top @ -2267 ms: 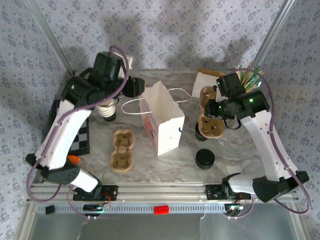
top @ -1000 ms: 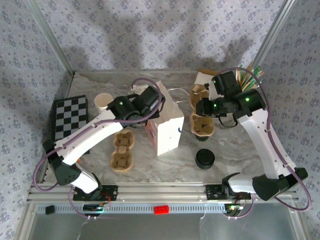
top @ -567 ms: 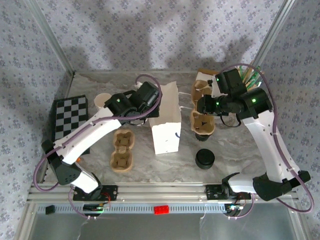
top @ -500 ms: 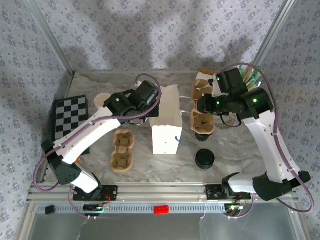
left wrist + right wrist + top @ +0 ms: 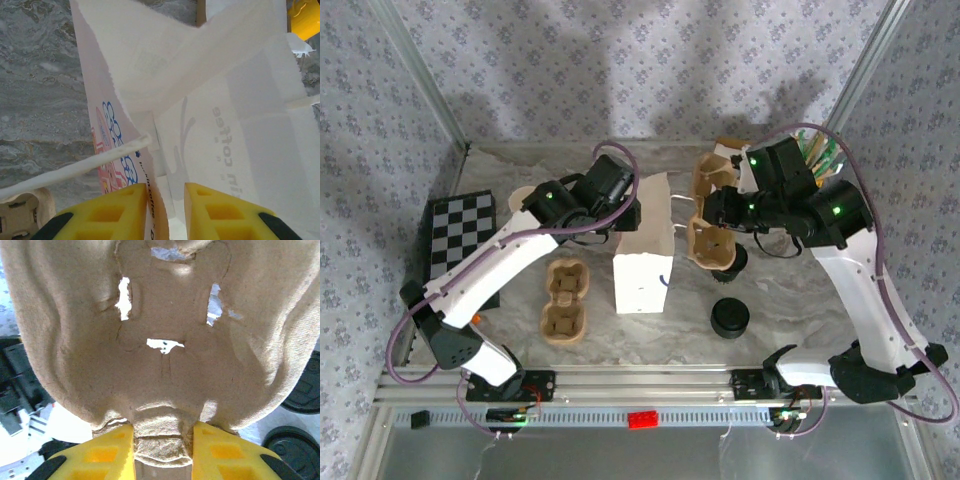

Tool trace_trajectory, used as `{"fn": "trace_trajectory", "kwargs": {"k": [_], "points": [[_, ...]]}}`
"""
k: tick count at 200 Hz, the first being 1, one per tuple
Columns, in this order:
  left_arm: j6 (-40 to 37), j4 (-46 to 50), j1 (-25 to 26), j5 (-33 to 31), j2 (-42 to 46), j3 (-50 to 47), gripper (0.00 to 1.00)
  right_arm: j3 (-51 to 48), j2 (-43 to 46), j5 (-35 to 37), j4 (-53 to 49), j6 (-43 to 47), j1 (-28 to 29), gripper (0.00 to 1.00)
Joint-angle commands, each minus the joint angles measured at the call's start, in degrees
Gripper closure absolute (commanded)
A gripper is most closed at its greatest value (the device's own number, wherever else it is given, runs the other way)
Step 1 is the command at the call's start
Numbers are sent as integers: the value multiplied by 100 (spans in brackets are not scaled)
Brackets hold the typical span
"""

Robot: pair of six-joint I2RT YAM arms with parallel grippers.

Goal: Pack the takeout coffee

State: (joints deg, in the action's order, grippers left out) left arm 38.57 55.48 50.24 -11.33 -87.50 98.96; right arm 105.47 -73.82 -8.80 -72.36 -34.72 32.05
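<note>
Two grippers, one occupied: left gripper (image 5: 165, 191) is part open around the rim of the white paper bag's left wall, right gripper (image 5: 162, 434) is clamped on the centre tab of a pulp carrier (image 5: 708, 245) at upper centre-right. Your paper cup (image 5: 524, 195) stands upper left by the checkerboard (image 5: 455, 240), partly behind the left arm. The black lid (image 5: 729, 317) lies lower right of centre. Expect the cup to be light and crushable, so grip mid-wall with little force. Lid looks stiff but slick, so take it across the rim
</note>
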Motion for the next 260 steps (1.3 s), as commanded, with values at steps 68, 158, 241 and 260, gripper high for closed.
{"fn": "trace_trajectory", "kwargs": {"k": [68,158,241,260], "points": [[-191,-102,-92,261,467,-99,90,589,-535,495,880,-681,809,72],[-87,-424,-248,340,667,-480,100,640,-1085,730,1458,-1056,1089,72],[186,-1198,-362,732,1157,-887,100,723,-1389,1152,1202,-1233,1221,72],[181,-1198,-374,833,1123,-868,100,653,-1407,1273,1124,-1234,1245,72]]}}
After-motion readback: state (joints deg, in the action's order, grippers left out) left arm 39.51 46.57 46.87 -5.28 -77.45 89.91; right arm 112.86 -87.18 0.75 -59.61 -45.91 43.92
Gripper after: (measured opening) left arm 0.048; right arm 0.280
